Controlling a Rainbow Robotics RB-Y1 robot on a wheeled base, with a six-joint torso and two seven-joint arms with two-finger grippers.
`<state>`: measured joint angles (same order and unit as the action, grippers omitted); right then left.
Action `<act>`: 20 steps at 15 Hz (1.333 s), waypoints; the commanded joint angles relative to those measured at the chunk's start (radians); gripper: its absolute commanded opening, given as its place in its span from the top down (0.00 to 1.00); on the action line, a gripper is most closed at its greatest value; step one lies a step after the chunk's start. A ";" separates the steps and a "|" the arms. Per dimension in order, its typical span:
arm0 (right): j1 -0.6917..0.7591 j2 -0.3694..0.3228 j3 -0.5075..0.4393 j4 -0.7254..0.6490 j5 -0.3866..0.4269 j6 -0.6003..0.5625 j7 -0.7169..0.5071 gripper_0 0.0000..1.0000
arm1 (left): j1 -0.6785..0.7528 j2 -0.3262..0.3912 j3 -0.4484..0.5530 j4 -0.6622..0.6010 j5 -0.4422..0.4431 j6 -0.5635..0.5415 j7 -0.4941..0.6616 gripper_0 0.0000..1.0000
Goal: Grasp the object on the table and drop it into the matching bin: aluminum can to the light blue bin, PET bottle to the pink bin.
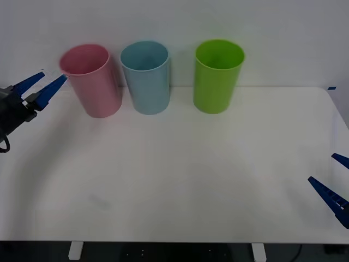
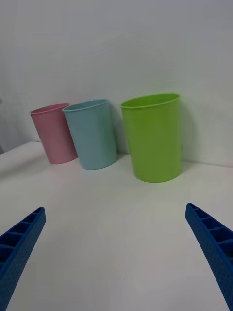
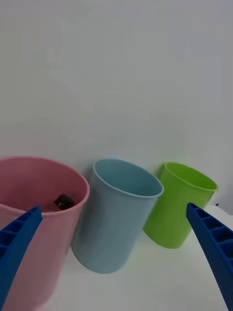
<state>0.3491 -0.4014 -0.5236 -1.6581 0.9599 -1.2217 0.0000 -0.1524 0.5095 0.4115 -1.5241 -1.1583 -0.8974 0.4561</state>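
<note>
in the front view three tubs stood in a row at the far side of the table (image 1: 180, 174): the pink bin (image 1: 92, 82) on the left, the light blue bin (image 1: 145, 77) just beside it, and a green bin (image 1: 217, 76) a little apart to the right. the left gripper (image 1: 44, 84) hung at the left edge, level with the pink bin's rim and just beside it, its blue fingers spread and holding nothing. the right gripper (image 1: 334, 177) was low at the right edge over the table's near corner, well apart from the bins, its fingers parted too.

in the right wrist view the right gripper's fingers (image 2: 22, 243) stood wide apart at the two corners with nothing between them, above bare white tabletop, facing the three bins from the green one's side.

in the left wrist view the left gripper's fingers (image 3: 213, 248) were released and wide. the pet bottle (image 3: 63, 200) lay inside the pink bin (image 3: 39, 214), its black cap showing just below the rim.
</note>
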 commanded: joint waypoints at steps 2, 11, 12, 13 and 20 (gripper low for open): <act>0.000 0.000 0.000 0.000 0.000 0.000 0.000 0.00 | 0.114 0.001 0.056 -0.050 0.025 -0.100 -0.071 0.00; 0.000 0.000 0.000 0.000 0.000 0.000 0.000 0.00 | 0.335 0.000 0.078 -0.064 0.077 -0.215 -0.353 0.00; 0.000 0.000 0.000 0.000 0.000 0.000 0.000 0.00 | 0.355 0.000 0.081 -0.074 0.083 -0.221 -0.356 0.00; 0.000 0.000 0.000 0.000 0.000 0.000 0.000 0.00 | 0.383 0.000 0.089 -0.088 0.085 -0.229 -0.358 0.00; 0.000 0.000 0.000 0.000 0.000 0.000 0.000 0.00 | 0.447 0.000 0.090 -0.108 0.115 -0.255 -0.364 0.00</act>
<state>0.3491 -0.4014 -0.5236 -1.6581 0.9599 -1.2217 0.0000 0.2923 0.5101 0.5027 -1.6317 -1.0430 -1.1517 0.0910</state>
